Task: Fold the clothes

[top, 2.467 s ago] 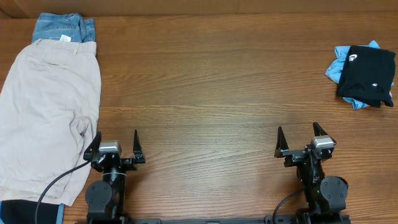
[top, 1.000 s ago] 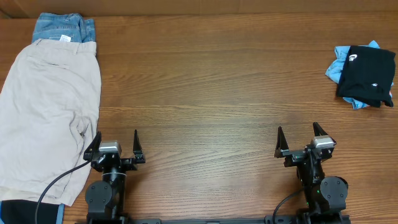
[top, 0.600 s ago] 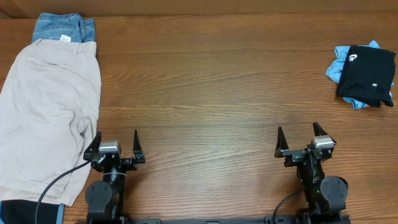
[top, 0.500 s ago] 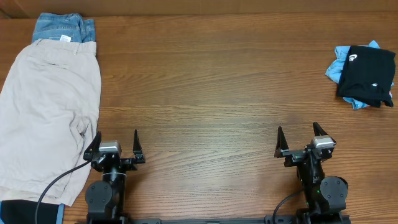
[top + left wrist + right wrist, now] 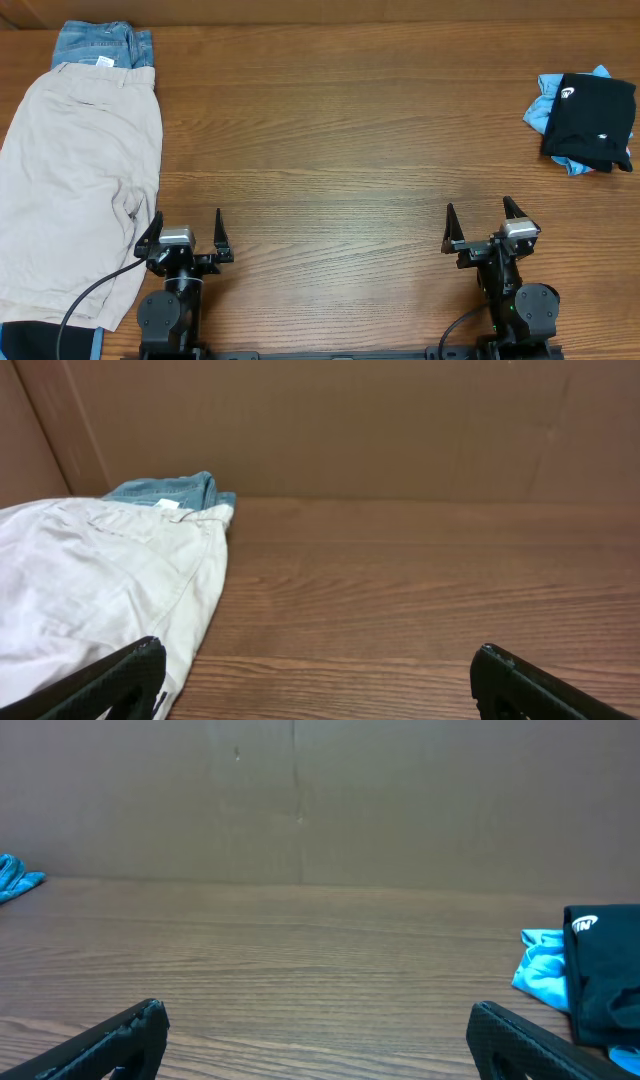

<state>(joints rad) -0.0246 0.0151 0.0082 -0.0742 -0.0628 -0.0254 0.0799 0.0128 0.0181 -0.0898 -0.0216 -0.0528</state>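
Of the clothes, beige shorts point(image 5: 75, 180) lie spread flat at the table's left, covering most of a blue denim piece point(image 5: 100, 45) behind them; both show in the left wrist view as shorts point(image 5: 90, 580) and denim point(image 5: 170, 490). A crumpled black T-shirt point(image 5: 592, 120) with a small white logo rests on a light-blue tee point(image 5: 545, 112) at the far right, seen also in the right wrist view as black shirt point(image 5: 605, 970) and blue tee point(image 5: 540, 970). My left gripper point(image 5: 186, 230) and right gripper point(image 5: 481, 222) stand open and hold nothing near the front edge.
A brown cardboard wall point(image 5: 320, 420) closes off the table's far side. A black cable point(image 5: 90, 295) runs over the shorts' lower corner beside the left arm base. A dark and blue cloth edge point(image 5: 40, 340) shows at the front left corner.
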